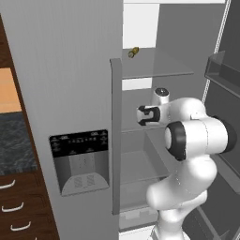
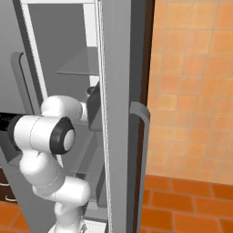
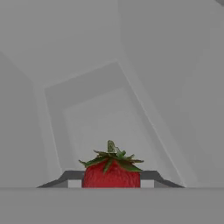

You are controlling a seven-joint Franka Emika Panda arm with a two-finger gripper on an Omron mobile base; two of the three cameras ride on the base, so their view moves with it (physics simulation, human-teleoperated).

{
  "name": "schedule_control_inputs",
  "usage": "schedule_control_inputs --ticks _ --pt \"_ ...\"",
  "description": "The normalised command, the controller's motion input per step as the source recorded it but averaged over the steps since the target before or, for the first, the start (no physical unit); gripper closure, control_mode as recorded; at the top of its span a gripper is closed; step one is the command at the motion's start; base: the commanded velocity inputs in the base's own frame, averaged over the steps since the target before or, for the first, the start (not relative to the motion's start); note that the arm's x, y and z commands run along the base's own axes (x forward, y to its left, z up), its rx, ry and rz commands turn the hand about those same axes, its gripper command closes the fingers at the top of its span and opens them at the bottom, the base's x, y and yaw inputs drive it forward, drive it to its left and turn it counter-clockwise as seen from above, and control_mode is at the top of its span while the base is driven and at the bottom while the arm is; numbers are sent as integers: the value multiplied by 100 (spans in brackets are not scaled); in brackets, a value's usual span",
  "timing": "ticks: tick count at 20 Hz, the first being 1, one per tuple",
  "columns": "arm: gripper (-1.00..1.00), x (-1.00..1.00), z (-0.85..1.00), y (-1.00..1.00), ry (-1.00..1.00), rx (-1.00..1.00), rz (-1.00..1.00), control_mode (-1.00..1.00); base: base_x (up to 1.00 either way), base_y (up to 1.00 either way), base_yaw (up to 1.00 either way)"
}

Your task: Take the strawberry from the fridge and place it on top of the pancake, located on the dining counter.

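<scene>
Far left, dark wood drawers (image 1: 14, 206) under black-topped counter (image 1: 16, 143); next, fridge (image 1: 70, 70), left door shut with black dispenser panel (image 1: 79, 161), right door swung open; small yellowish item (image 1: 133, 52) on upper clear shelf (image 1: 159, 68); white arm reaches into middle shelf level; gripper (image 3: 111, 181) clenched on strawberry (image 3: 112, 172), red fruit with green leaves between finger tips, inside fridge; orange tiled wall (image 2: 195, 82) at right.

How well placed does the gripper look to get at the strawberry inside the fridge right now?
Yes, it looks well placed: in the hand view the strawberry sits right between the gripper fingertips, apparently gripped, with nothing in the way.
</scene>
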Motion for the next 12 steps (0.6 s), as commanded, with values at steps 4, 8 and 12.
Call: schedule_control_inputs --ticks 4,8,12 --pt "100 -67 0 0 1 0 -6 -100 0 0 0" --pt "100 -100 24 0 0 0 -2 -100 0 0 0" --pt "100 -91 82 17 9 0 0 -100 0 0 0"
